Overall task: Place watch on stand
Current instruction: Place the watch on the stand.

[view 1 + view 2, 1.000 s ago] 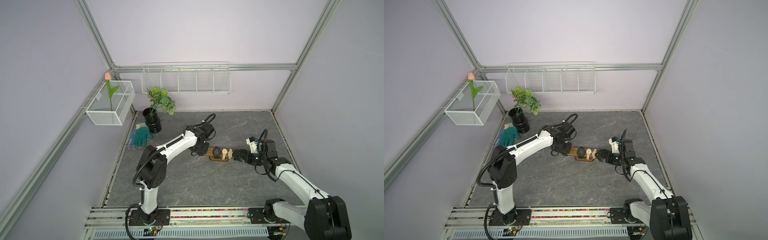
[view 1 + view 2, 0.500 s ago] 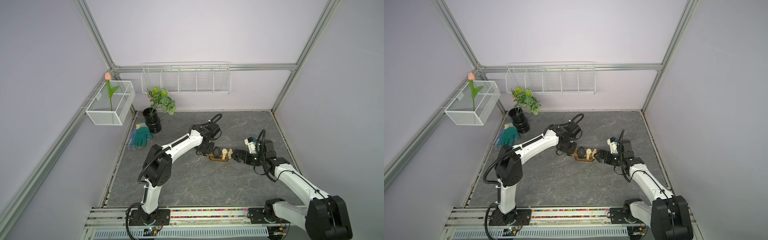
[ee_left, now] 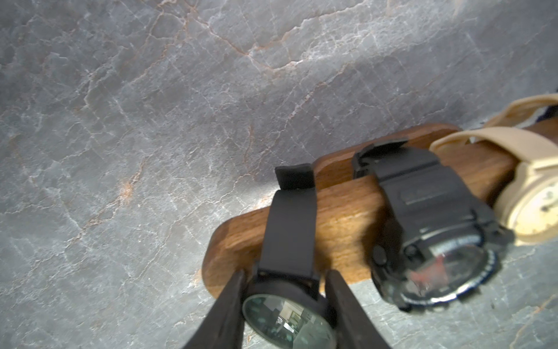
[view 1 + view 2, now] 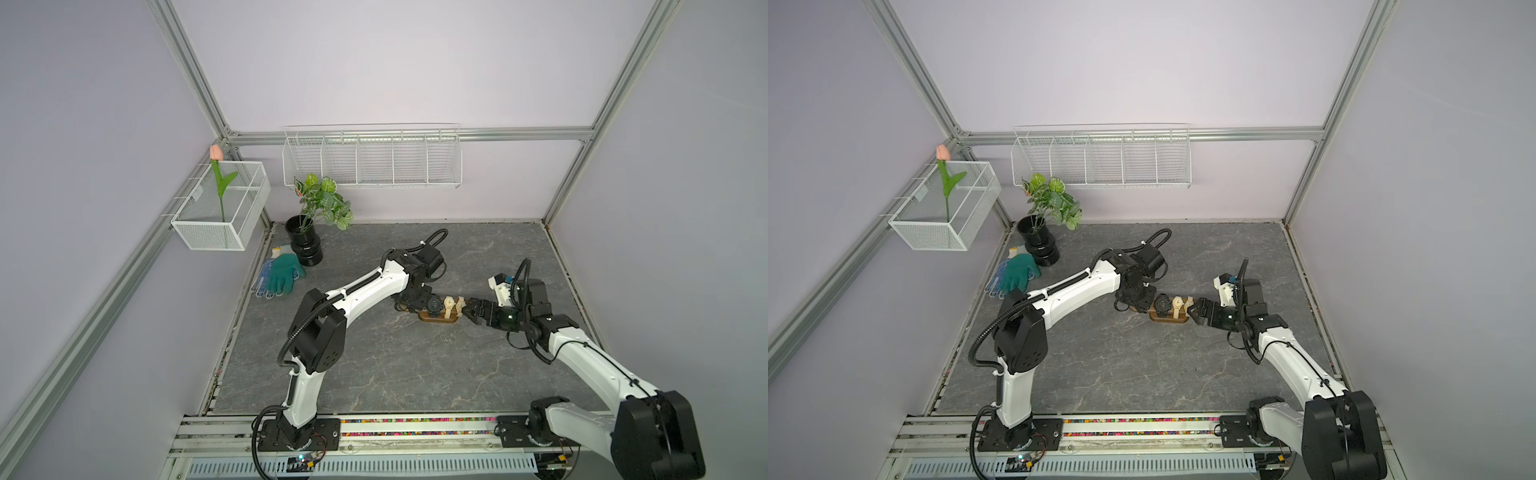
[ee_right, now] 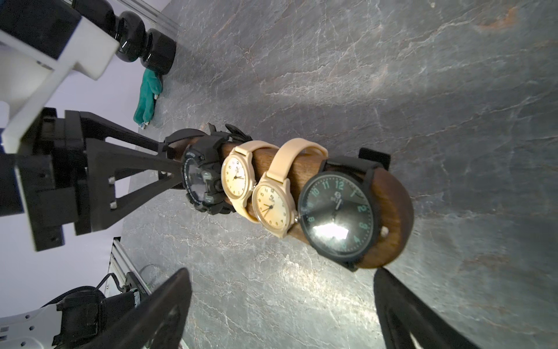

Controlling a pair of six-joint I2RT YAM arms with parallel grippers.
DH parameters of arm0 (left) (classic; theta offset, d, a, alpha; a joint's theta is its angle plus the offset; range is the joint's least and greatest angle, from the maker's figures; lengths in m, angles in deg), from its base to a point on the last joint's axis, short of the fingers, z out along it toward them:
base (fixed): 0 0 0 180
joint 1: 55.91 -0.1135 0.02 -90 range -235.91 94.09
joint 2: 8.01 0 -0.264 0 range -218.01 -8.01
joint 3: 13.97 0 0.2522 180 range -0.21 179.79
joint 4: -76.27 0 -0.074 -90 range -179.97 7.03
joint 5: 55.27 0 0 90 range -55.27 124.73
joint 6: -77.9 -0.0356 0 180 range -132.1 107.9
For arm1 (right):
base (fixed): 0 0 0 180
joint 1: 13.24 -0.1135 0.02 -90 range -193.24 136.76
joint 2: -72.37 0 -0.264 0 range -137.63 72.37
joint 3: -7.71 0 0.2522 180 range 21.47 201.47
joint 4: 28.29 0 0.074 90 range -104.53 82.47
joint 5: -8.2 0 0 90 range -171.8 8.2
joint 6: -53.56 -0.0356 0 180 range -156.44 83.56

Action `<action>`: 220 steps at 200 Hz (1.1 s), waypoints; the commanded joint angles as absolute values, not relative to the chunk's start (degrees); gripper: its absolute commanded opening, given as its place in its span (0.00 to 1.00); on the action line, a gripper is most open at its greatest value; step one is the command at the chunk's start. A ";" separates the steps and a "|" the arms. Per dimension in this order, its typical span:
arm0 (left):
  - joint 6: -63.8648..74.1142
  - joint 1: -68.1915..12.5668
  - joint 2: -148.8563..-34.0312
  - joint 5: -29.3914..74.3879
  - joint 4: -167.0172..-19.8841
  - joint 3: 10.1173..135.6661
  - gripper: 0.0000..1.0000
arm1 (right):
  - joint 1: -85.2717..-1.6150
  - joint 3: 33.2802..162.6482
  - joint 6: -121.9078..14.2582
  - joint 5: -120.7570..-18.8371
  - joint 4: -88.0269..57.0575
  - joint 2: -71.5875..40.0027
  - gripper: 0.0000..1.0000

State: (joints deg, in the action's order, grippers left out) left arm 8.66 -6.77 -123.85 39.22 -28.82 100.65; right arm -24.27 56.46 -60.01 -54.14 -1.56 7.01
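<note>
The stand (image 4: 438,328) (image 4: 1167,329) is a brown wooden bar (image 3: 341,220) on an oval foot, mid-table. My left gripper (image 3: 285,275) (image 4: 415,305) is at its left end, shut on the round case of a black watch (image 3: 287,311); the watch's strap (image 3: 290,229) loops over the bar. Beside it on the bar sit a chunky black watch (image 3: 431,241) (image 5: 199,181), two beige watches (image 5: 237,178) (image 5: 271,205) and a dark-dial watch (image 5: 335,211). My right gripper (image 5: 282,272) (image 4: 467,313) is open and empty just off the right end (image 5: 392,211).
A black ribbed vase (image 4: 305,245) with a green plant stands at the back left, with a green glove (image 4: 282,274) lying beside it. A white wire basket (image 4: 220,208) hangs on the left wall. A wire rack (image 4: 372,158) hangs on the back wall.
My left gripper has moved right with the black watch, up to the stand's left end. The right gripper has hardly moved and stays open.
</note>
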 commanded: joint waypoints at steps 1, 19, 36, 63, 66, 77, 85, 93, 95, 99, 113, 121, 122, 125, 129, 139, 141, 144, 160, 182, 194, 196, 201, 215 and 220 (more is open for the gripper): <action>8.74 -6.45 -125.01 36.81 -29.45 100.81 0.48 | -24.65 55.59 -59.87 -55.20 -2.76 8.09 0.95; 8.76 -6.43 -124.16 35.95 -30.72 99.41 0.52 | -24.67 55.58 -59.91 -56.78 -1.96 8.98 0.95; 8.65 -6.43 -123.11 34.84 -32.09 97.79 0.56 | -24.67 55.55 -59.91 -58.51 -1.16 10.24 0.95; 9.15 -6.47 -120.12 34.90 -34.86 94.89 0.62 | -24.67 55.58 -59.82 -60.88 -0.04 12.19 0.96; 9.24 -6.56 -119.83 34.88 -35.10 94.62 0.62 | -24.67 55.58 -59.82 -61.15 0.04 12.37 0.96; 9.49 -6.75 -119.03 34.84 -35.99 93.82 0.61 | -24.67 55.76 -59.73 -61.84 0.36 12.84 0.96; 9.60 -6.85 -118.70 34.73 -36.38 93.42 0.59 | -24.67 55.88 -59.65 -62.02 0.49 12.96 0.96; 9.70 -7.04 -118.59 34.58 -36.61 93.14 0.58 | -24.67 56.06 -59.64 -62.02 0.63 12.83 0.96; 9.70 -7.11 -118.54 34.63 -36.62 93.02 0.58 | -24.67 56.09 -59.64 -62.02 0.66 12.79 0.96; 9.78 -7.17 -118.50 34.53 -36.67 92.96 0.57 | -24.66 56.23 -59.64 -61.99 0.71 12.66 0.96; 9.95 -7.48 -118.36 34.72 -36.92 92.54 0.54 | -24.67 56.52 -59.47 -62.02 0.97 12.35 0.96; 9.88 -7.59 -118.02 34.73 -37.23 92.24 0.53 | -24.67 56.54 -59.40 -61.98 1.11 12.34 0.96; 9.88 -7.62 -117.95 34.77 -37.28 92.16 0.53 | -24.67 56.54 -59.39 -62.04 1.11 12.34 0.96; 9.92 -7.61 -117.77 34.80 -37.40 92.02 0.53 | -24.67 56.54 -59.38 -62.09 1.19 12.41 0.96; 9.86 -7.57 -117.52 34.81 -37.54 91.81 0.53 | -24.67 56.54 -59.38 -62.19 1.27 12.50 0.96; 9.88 -7.65 -116.99 34.91 -37.91 91.33 0.52 | -24.67 56.54 -59.29 -62.20 1.46 12.61 0.96; 9.88 -7.66 -116.87 34.90 -37.93 91.25 0.51 | -24.67 56.54 -59.29 -62.26 1.51 12.65 0.96; 9.95 -7.80 -116.76 34.90 -37.94 91.17 0.51 | -24.66 56.54 -59.29 -62.37 1.57 12.69 0.96; 9.63 -7.75 -116.27 35.37 -37.85 90.89 0.49 | -24.64 56.71 -59.29 -62.35 1.81 12.78 0.96; 8.96 -7.75 -114.96 35.61 -39.24 89.70 0.49 | -24.67 57.37 -58.95 -62.79 2.46 12.61 0.95; 9.14 -7.83 -113.20 36.51 -40.89 88.52 0.49 | -24.67 57.90 -58.47 -63.12 3.28 12.74 0.95; 9.32 -7.88 -112.69 36.76 -41.33 88.15 0.49 | -24.67 58.05 -58.38 -63.22 3.48 12.77 0.95; 9.99 -7.91 -111.13 37.15 -43.08 86.78 0.49 | -24.66 58.47 -58.10 -63.60 4.07 12.97 0.95; 10.97 -8.85 -104.87 34.98 -50.21 80.75 0.50 | -24.67 59.62 -57.13 -65.63 6.08 14.14 0.95; 11.11 -9.16 -102.35 34.62 -52.67 78.49 0.51 | -24.66 60.10 -56.86 -66.71 6.95 14.82 0.95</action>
State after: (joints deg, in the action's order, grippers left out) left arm 9.34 -7.86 -112.26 35.42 -43.21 84.84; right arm -24.27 57.31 -59.27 -63.14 3.20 12.36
